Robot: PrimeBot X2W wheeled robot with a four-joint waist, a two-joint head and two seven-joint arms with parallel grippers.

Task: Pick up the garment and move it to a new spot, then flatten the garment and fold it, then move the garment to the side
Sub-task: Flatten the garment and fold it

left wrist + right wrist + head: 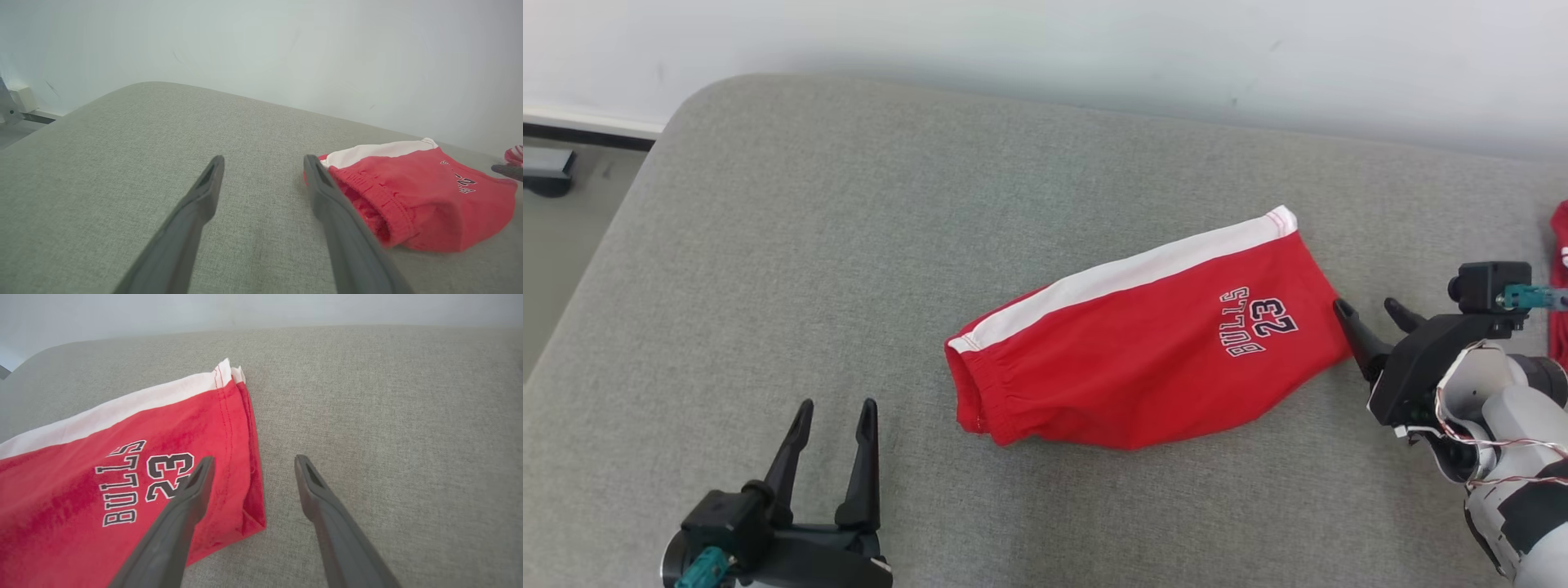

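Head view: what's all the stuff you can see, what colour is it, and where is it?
shorts: one, red with a white stripe, middle of the cushion
red cloth: one piece, red, right edge, mostly cut off
cushion: one, grey, under the shorts
wall: one, white, behind the cushion
left gripper: one, dark, lower left, open, apart from the shorts
right gripper: one, dark, right side, open, by the shorts' right end

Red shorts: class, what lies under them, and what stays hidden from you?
The red shorts lie flat on the grey cushion, which shows all around them. The patch beneath is covered, so anything there cannot be seen. The open waistband shows red fabric inside.
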